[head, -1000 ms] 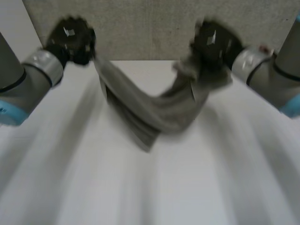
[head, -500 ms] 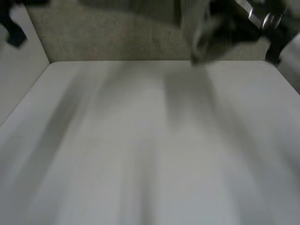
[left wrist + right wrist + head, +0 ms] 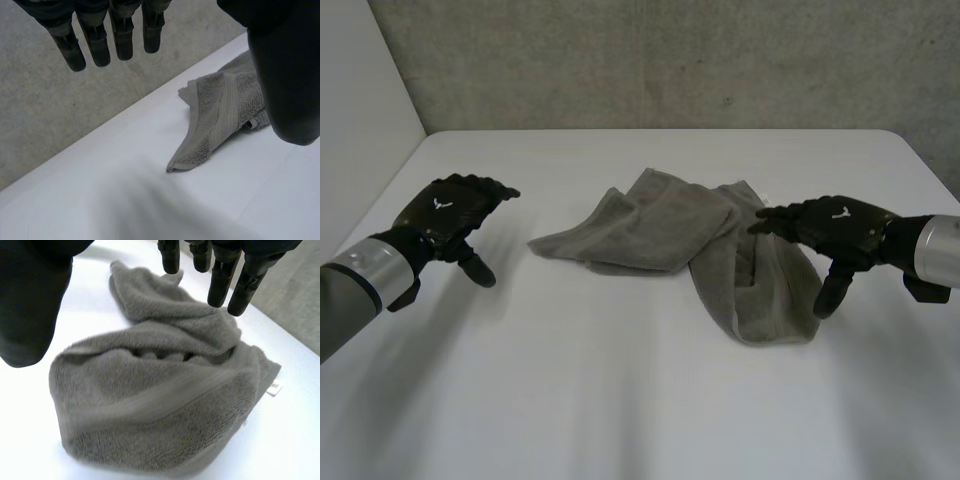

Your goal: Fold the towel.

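Grey crumpled terry towel (image 3: pixel 695 235) lies just under fingertips of slack, empty right hand (image 3: pixel 835 225), well apart from slack, empty left hand (image 3: pixel 448 208); right nearer.

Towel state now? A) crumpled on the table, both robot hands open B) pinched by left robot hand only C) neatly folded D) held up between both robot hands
A: the towel lies bunched on the table; left robot hand and right robot hand have straight fingers, holding nothing.
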Robot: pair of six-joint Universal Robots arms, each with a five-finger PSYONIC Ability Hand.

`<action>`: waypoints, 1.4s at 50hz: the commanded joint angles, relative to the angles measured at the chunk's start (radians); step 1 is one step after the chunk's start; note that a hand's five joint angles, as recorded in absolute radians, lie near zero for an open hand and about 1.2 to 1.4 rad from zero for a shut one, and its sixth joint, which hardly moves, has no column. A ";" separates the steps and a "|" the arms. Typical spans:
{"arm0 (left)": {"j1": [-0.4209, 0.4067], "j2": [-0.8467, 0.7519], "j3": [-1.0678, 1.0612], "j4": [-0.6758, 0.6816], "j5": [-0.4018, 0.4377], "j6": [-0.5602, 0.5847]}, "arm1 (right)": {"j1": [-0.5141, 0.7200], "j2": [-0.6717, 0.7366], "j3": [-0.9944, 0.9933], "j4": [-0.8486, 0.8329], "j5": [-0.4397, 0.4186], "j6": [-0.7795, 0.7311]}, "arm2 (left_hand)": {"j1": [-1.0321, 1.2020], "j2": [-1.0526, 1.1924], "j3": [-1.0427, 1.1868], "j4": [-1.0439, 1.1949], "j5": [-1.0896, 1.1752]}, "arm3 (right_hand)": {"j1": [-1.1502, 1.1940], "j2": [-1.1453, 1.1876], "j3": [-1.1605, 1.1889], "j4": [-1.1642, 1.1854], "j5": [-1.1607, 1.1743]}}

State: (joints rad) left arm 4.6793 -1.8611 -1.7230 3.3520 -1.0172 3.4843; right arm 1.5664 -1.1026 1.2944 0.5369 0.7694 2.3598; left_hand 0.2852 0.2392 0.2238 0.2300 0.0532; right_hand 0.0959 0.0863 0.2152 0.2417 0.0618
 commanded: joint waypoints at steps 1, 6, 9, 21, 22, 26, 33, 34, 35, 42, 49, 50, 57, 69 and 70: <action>-0.042 0.043 0.026 -0.016 -0.012 -0.011 | 0.004 -0.065 0.033 -0.054 0.008 0.262 | -0.110 -0.064 -0.049 -0.055 -0.052 | -0.096 -0.086 -0.041 -0.067 -0.062; -0.125 0.046 0.056 -0.016 -0.017 -0.076 | 0.004 -0.118 0.105 -0.192 0.047 0.507 | -0.104 -0.058 -0.049 -0.055 -0.047 | -0.096 -0.086 -0.041 -0.067 -0.062; -0.183 0.046 0.086 -0.016 -0.030 -0.138 | 0.012 -0.141 0.160 -0.290 0.096 0.622 | -0.098 -0.052 -0.049 -0.055 -0.041 | -0.096 -0.086 -0.041 -0.067 -0.062; -0.378 -0.174 0.356 -0.028 -0.210 -0.197 | 0.125 -0.146 0.296 -0.567 0.390 0.846 | -0.081 -0.035 -0.049 -0.055 -0.023 | -0.096 -0.086 -0.041 -0.067 -0.062; -0.378 -0.175 0.356 -0.028 -0.210 -0.197 | 0.126 -0.146 0.296 -0.568 0.390 0.846 | -0.081 -0.035 -0.049 -0.055 -0.023 | -0.096 -0.086 -0.041 -0.067 -0.062; -0.387 -0.292 0.472 -0.043 -0.196 -0.195 | 0.191 -0.146 0.362 -0.638 0.511 0.843 | -0.004 0.042 -0.049 -0.055 0.053 | -0.096 -0.086 -0.041 -0.067 -0.062; -0.396 -0.437 0.609 -0.094 -0.115 -0.195 | 0.282 -0.155 0.442 -0.732 0.676 0.831 | 0.116 0.162 -0.049 -0.055 0.174 | -0.096 -0.086 -0.041 -0.067 -0.062; -0.395 -0.466 0.634 -0.094 -0.106 -0.194 | 0.303 -0.157 0.459 -0.741 0.691 0.820 | 0.139 0.185 -0.049 -0.055 0.197 | -0.096 -0.086 -0.041 -0.067 -0.062; -0.395 -0.466 0.634 -0.094 -0.106 -0.194 | 0.322 -0.157 0.470 -0.744 0.689 0.806 | 0.140 0.186 -0.049 -0.055 0.197 | -0.096 -0.086 -0.041 -0.067 -0.062; -0.383 -0.569 0.695 -0.092 -0.096 -0.189 | 0.346 -0.157 0.490 -0.747 0.685 0.762 | 0.148 0.194 -0.049 -0.055 0.206 | -0.096 -0.086 -0.041 -0.067 -0.062; -0.381 -0.612 0.701 -0.092 -0.101 -0.117 | 0.345 -0.141 0.488 -0.749 0.673 0.731 | 0.315 0.361 -0.049 -0.055 0.372 | -0.096 -0.086 -0.041 -0.067 -0.062; -0.381 -0.615 0.701 -0.094 -0.103 -0.094 | 0.343 -0.140 0.490 -0.749 0.666 0.727 | 0.458 0.504 -0.049 -0.055 0.516 | -0.096 -0.086 -0.041 -0.067 -0.062; -0.381 -0.641 0.698 -0.094 -0.112 -0.038 | 0.343 -0.128 0.496 -0.749 0.657 0.719 | 0.624 0.670 -0.049 -0.055 0.682 | -0.096 -0.086 -0.041 -0.067 -0.062; -0.383 -0.678 0.720 -0.080 -0.170 0.036 | 0.334 -0.128 0.516 -0.758 0.654 0.696 | 0.595 0.641 -0.049 -0.055 0.652 | -0.096 -0.086 -0.041 -0.067 -0.062; -0.383 -0.679 0.721 -0.078 -0.175 0.044 | 0.334 -0.128 0.517 -0.758 0.654 0.694 | 0.630 0.676 -0.049 -0.055 0.687 | -0.096 -0.086 -0.041 -0.067 -0.062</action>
State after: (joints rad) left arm 4.2969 -2.5297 -1.0125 3.2656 -1.1677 3.4962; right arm 1.9023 -1.2298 1.8042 -0.2171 1.4246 3.0598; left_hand 0.8851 0.8816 0.2238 0.2300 0.7092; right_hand 0.0958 0.0863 0.2152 0.2417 0.0618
